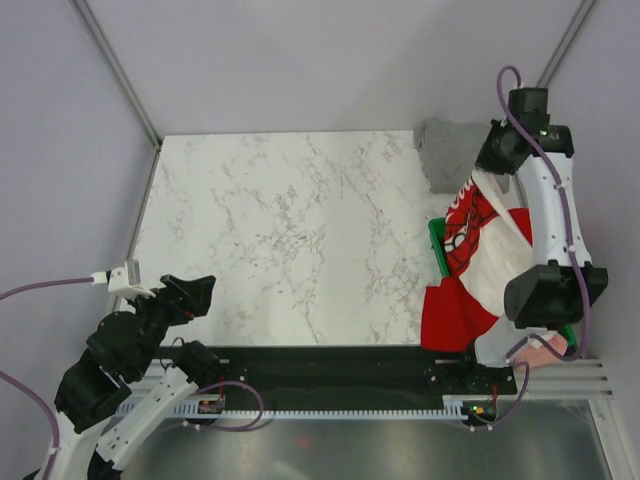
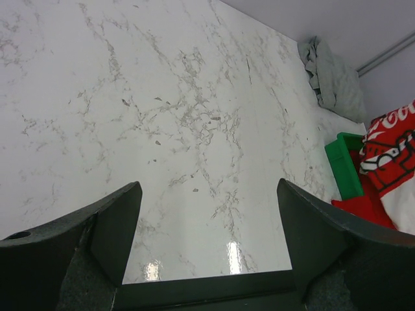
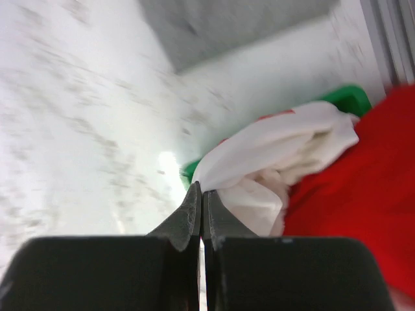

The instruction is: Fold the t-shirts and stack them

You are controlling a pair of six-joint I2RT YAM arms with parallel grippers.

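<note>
The left gripper [image 2: 207, 188] is held released over the near-left tabletop [image 1: 300, 230]. In both the right wrist view and the top external view is the right gripper [image 3: 201, 188] seen clenched on an edge of the white t-shirt [image 1: 500, 262]. From above, that shirt is seen stretched near-to-far from the green crate [image 1: 437, 250] at the right edge.

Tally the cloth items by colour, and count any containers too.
Grey shirt: 1
White shirt with red script panel: 1
Red shirt: 1
Pink shirt, mostly hidden: 1
Green crate: 1
Total: 5
</note>
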